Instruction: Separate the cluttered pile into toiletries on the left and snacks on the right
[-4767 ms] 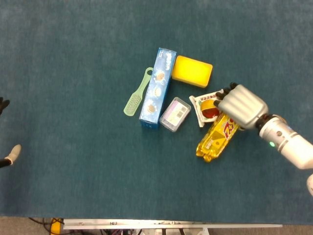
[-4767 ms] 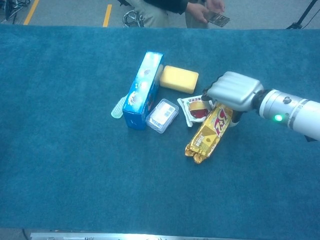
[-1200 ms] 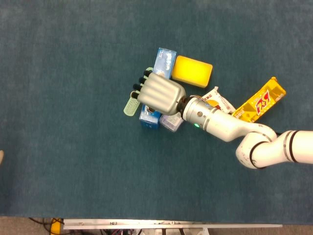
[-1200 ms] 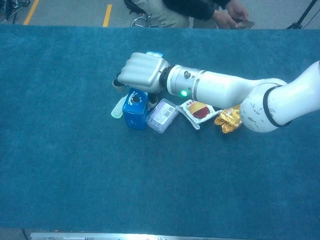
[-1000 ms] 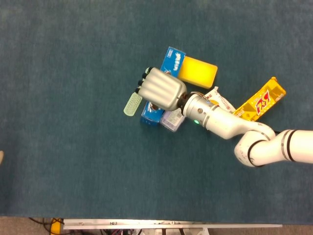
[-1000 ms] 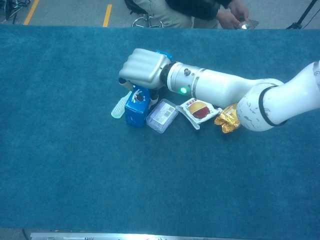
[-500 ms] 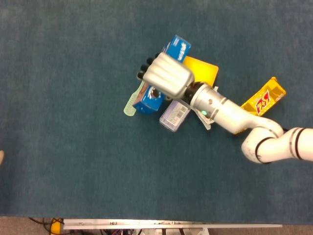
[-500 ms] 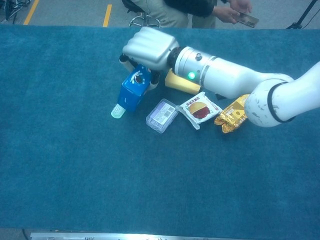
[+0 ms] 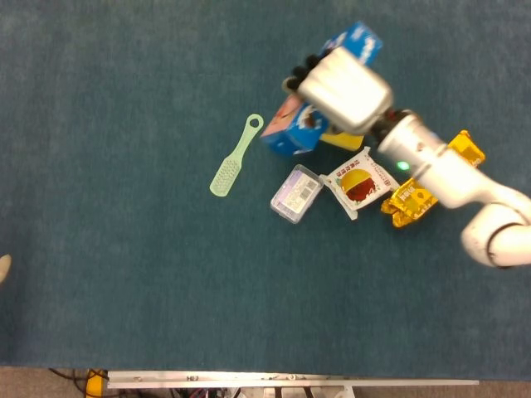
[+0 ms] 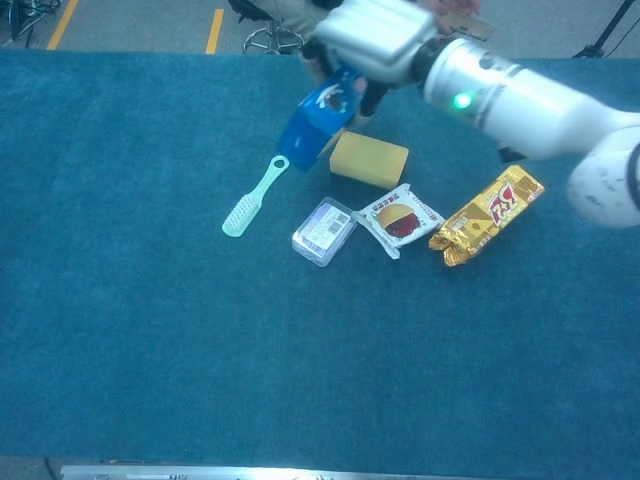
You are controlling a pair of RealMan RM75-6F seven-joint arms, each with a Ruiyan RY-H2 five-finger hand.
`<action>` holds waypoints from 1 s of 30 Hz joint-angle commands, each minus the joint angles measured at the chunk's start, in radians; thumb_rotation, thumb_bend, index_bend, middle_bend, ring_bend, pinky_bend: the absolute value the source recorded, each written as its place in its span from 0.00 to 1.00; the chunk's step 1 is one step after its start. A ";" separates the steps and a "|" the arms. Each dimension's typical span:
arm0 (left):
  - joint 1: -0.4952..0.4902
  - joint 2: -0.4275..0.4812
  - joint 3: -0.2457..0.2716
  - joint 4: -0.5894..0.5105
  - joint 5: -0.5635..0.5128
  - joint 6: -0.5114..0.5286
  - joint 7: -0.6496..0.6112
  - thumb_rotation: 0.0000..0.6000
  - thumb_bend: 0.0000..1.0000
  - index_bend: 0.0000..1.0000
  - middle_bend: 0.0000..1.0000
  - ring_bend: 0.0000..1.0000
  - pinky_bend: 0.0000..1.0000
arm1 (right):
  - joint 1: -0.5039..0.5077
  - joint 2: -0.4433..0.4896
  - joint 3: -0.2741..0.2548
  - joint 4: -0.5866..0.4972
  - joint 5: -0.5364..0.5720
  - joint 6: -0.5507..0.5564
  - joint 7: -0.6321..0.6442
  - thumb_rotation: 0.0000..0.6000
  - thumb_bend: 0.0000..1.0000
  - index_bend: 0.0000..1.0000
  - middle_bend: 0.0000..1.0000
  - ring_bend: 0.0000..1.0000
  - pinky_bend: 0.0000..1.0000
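Note:
My right hand (image 9: 344, 87) (image 10: 375, 35) grips the long blue box (image 9: 294, 128) (image 10: 318, 125) and holds it tilted, lifted off the table. Below it lie the yellow sponge (image 10: 369, 160), the green brush (image 9: 236, 156) (image 10: 255, 197), the clear plastic case (image 9: 296, 194) (image 10: 323, 231), the white snack packet (image 9: 359, 182) (image 10: 397, 219) and the gold snack bag (image 9: 417, 199) (image 10: 487, 216). In the head view the sponge is mostly hidden under the hand and box. Only a pale sliver at the left edge of the head view hints at my left hand.
Blue cloth covers the whole table (image 9: 124, 290). A person sits beyond the far edge (image 10: 270, 15) in the chest view. Yellow floor lines (image 10: 213, 30) run behind the table.
My right hand has lifted the blue box off the table and carried it up and to the right, uncovering the brush.

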 commanded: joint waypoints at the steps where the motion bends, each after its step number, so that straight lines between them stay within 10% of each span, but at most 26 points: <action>1: -0.002 -0.003 0.000 0.002 -0.001 -0.004 -0.002 1.00 0.26 0.08 0.06 0.04 0.09 | -0.043 0.064 -0.025 -0.033 -0.010 0.024 0.010 1.00 0.00 0.65 0.57 0.62 0.61; 30: -0.037 -0.048 -0.003 0.031 -0.007 -0.063 -0.019 1.00 0.26 0.08 0.06 0.04 0.09 | -0.196 0.185 -0.134 0.036 0.010 -0.026 -0.012 1.00 0.00 0.65 0.57 0.62 0.61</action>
